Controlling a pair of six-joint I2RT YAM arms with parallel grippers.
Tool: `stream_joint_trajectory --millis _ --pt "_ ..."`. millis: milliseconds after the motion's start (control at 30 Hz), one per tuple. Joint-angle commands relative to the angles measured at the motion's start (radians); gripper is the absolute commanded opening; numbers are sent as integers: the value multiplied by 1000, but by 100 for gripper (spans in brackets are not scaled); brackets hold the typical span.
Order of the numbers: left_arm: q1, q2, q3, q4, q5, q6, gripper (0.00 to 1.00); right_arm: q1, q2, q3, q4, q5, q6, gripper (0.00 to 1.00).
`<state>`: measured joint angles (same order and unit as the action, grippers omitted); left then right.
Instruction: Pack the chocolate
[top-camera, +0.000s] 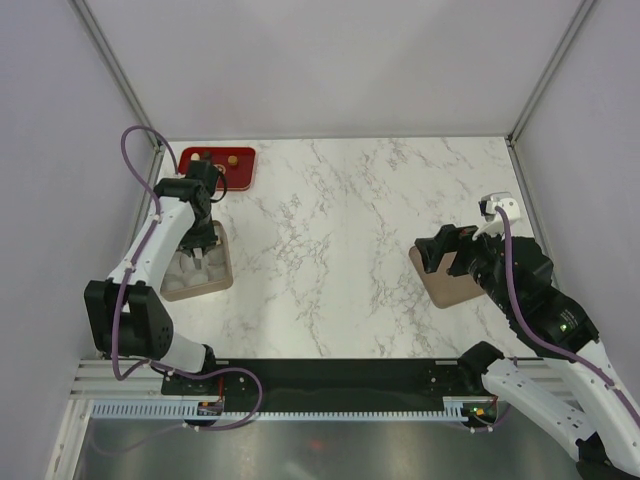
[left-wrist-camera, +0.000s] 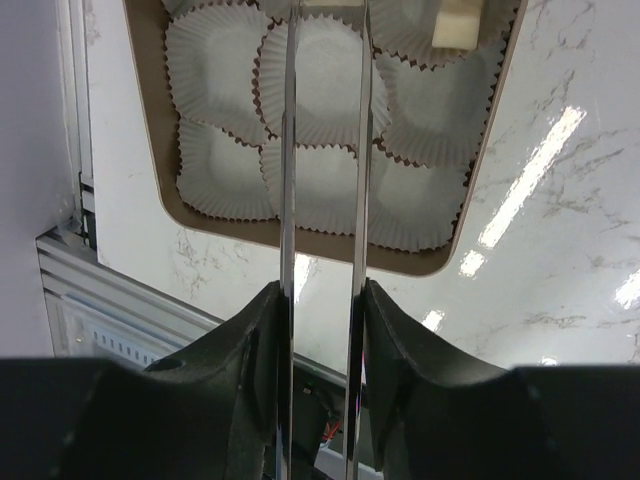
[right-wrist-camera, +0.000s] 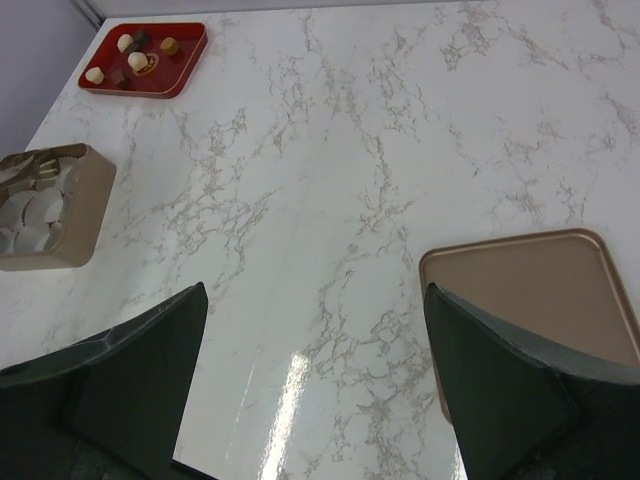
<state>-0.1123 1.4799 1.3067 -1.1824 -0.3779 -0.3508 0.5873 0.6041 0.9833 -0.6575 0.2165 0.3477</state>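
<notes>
Over the box my left gripper hangs, blades narrow, load impossible to tell, one cream piece already cupped below, and the remaining chocolate lies on the red tray beyond the box, nearest this arm.

On my left wrist view the box and a cream chocolate in it run off the top edge. So do the tips of the left tool, so I can't tell whether they grip anything. From above, the left arm covers much of the box and part of the tray, whose chocolate is too small to count, and the lid is cut by the right wrist view's edge.
</notes>
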Motion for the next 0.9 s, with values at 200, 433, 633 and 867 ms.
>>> stream_joint_trajectory --millis 200,433,633,867 --pt "6 11 20 90 -113 -19 48 3 -9 45 -11 43 7 98" --pt "6 14 86 89 -72 -5 51 3 -18 51 -24 46 13 98" --pt "-1 2 202 87 17 30 52 3 -6 49 -24 37 14 98" --pt "-12 60 336 90 57 41 51 3 20 43 -11 47 13 98"
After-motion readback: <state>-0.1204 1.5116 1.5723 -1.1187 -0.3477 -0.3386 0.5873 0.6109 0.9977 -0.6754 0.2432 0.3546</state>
